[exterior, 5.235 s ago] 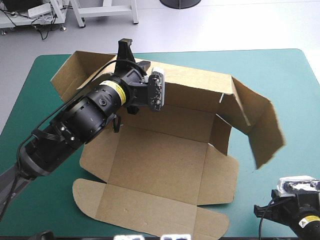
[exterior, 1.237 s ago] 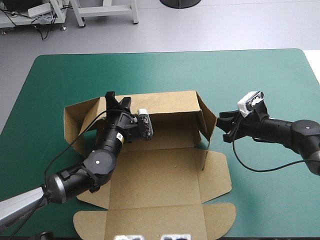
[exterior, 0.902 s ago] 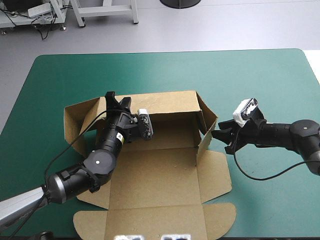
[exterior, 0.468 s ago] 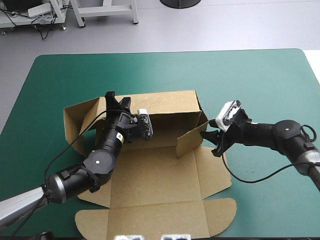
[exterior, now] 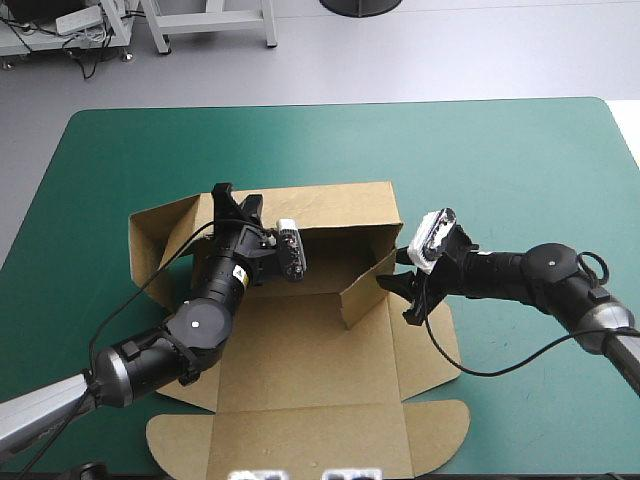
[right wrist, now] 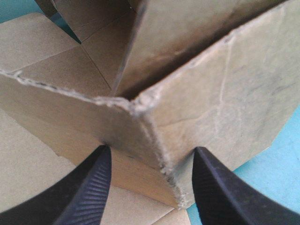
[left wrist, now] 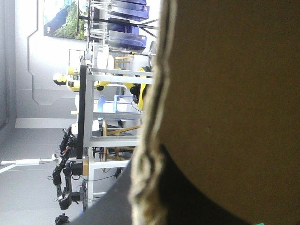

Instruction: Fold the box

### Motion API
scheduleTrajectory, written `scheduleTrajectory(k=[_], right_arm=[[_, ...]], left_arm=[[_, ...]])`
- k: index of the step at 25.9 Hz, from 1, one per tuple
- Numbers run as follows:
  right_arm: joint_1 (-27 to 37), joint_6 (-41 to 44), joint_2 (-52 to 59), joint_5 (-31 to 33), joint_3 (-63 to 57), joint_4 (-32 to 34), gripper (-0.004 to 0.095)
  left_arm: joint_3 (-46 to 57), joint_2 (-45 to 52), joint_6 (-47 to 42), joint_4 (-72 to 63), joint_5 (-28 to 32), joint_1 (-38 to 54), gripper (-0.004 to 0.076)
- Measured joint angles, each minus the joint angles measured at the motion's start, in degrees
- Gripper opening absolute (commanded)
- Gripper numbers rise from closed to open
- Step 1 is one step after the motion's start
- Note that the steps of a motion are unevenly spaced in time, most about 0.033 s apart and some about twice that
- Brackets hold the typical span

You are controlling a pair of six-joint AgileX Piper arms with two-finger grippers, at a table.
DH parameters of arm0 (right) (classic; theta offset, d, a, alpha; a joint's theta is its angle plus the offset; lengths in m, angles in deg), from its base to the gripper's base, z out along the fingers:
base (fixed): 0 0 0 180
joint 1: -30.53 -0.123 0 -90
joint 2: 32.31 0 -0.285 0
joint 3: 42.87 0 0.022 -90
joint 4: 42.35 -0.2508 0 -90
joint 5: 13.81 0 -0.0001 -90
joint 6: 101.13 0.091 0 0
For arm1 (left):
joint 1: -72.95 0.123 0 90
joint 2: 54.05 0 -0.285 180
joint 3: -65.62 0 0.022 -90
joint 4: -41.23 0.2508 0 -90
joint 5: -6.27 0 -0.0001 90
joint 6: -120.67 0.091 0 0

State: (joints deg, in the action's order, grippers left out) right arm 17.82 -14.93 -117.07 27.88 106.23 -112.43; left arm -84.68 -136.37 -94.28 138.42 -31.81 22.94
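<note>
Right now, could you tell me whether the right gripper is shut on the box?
No, the right gripper is open, straddling the box's raised corner.

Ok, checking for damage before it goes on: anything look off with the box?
Yes: the box has a side flap whose folded corner is ragged and frayed, inside the open right gripper. The flap slants inward rather than standing square.

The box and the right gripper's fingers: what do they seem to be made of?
Box: brown board, matte, probably corrugated cardboard; its cut edges look rough and fibrous, and its faces show creases. Fingers: black, matte, perhaps rubber or plastic; fine ribs cover their inner faces.
</note>
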Motion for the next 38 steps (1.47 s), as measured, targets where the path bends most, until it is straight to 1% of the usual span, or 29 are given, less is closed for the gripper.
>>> scheduleTrajectory(k=[3, 7, 12, 17, 22, 24, 25, 26, 27, 29, 30, 31, 32, 35, 38], right_arm=[[0.0, 0.4, 0.0, 0.5, 0.0, 0.0, 0.049], [0.0, 0.7, 0.0, 0.9, 0.0, 0.0, 0.0491], [0.0, 0.8, 0.0, 0.4, 0.0, 0.0, 0.0491], [0.0, 0.8, 0.0, -2.4, 0.0, -0.4, 0.0489], [-0.1, 0.8, -0.1, -5.3, -0.2, -3.8, 0.0489], [-0.1, -0.2, -0.7, -5.5, -0.2, -6.0, 0.0489], [-0.3, -1.5, -1.9, -5.5, -0.2, -8.6, 0.0486], [-0.3, -1.9, -2.8, -5.5, -0.2, -9.6, 0.0466], [-0.4, -2.3, -4.0, -5.4, -0.2, -11.9, 0.0419], [-0.4, -2.4, -6.1, -5.4, -0.2, -16.3, 0.0236], [-0.4, -2.6, -6.8, -6.0, -0.2, -18.4, 0.0057], [-0.4, -2.6, -7.7, -8.4, -0.2, -20.4, -0.0017], [-0.4, -2.7, -7.8, -9.2, -0.2, -20.9, 0.0005], [-0.4, -3.2, -7.9, -10.8, -0.2, -22.1, 0.0], [-0.4, -3.5, -7.9, -11.0, -0.2, -22.3, 0.0]], left_arm=[[0.0, 0.0, 2.2, 0.0, 0.0, 0.0, -0.0011], [0.0, 0.0, 9.4, -0.8, -0.1, 0.0, -0.0011], [0.0, 0.0, 12.0, -1.2, 0.0, 0.0, -0.0011], [0.0, -1.2, 14.7, -1.3, 0.2, 0.0, -0.0011], [0.0, -2.0, 15.1, -1.3, -0.1, 0.0, -0.0011], [0.0, -2.0, 15.1, -1.3, -0.1, 0.0, -0.0011], [0.0, -2.0, 15.1, -1.3, -0.2, 0.0, -0.0011], [0.0, -2.0, 15.1, -1.3, -0.2, 0.0, -0.0011], [0.0, -2.0, 14.7, -1.4, -0.4, 0.0, -0.0011], [0.0, -2.2, 13.4, -1.5, -0.5, 0.1, -0.0011], [0.0, -2.2, 13.2, -1.7, -0.5, 0.1, -0.0011], [0.0, -2.2, 13.0, -1.7, -0.2, 0.1, -0.0011], [0.0, -2.2, 12.9, -1.7, -0.2, 0.1, -0.0011], [0.0, -2.3, 12.9, -1.3, 0.9, 0.0, -0.0011], [0.0, -2.3, 12.9, -1.2, 1.1, 0.0, -0.0009]])
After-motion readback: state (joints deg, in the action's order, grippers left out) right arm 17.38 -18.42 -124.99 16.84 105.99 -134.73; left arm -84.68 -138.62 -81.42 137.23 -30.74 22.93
